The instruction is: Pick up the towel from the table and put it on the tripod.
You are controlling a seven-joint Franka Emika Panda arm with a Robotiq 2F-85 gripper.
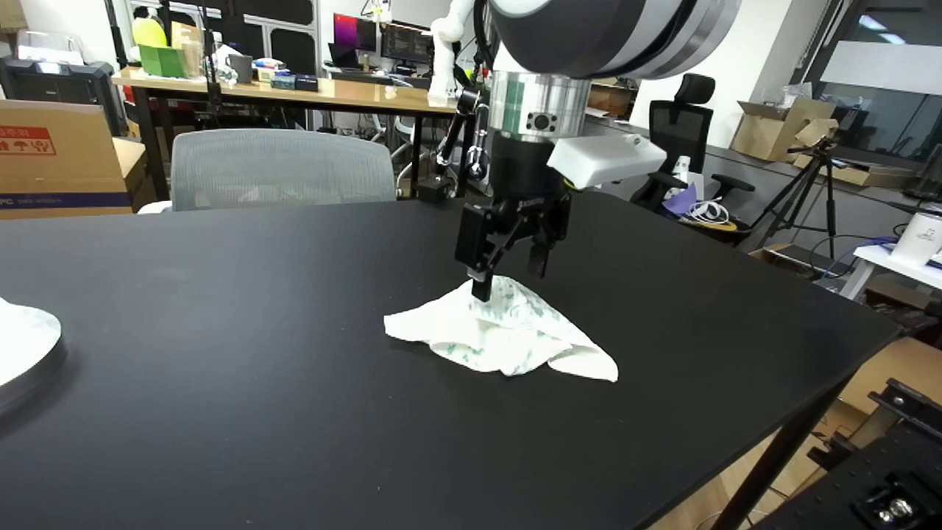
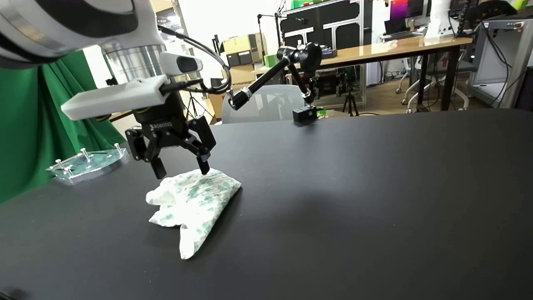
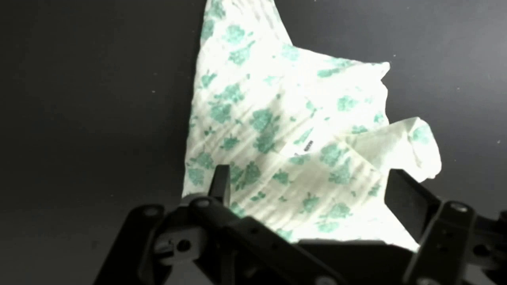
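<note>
In both exterior views, a grey mesh-backed chair (image 1: 283,169) stands with a wood-topped desk (image 1: 353,93) farther back. In an exterior view, a black office chair (image 1: 681,125) stands before a white wall (image 1: 751,44); to the right, a dark window (image 1: 912,121) carries 2 bright light streaks (image 1: 872,22). In an exterior view, a green curtain (image 2: 25,137) hangs at far left; brown floor (image 2: 389,101) shows near the desk.

ROBOTIQ on my tool (image 2: 180,167).
In an exterior view I read PC on a box (image 1: 66,177), pictograms on its red label (image 1: 27,140); the tag (image 3: 304,148) on the towel (image 3: 273,99) is too blurred.
</note>
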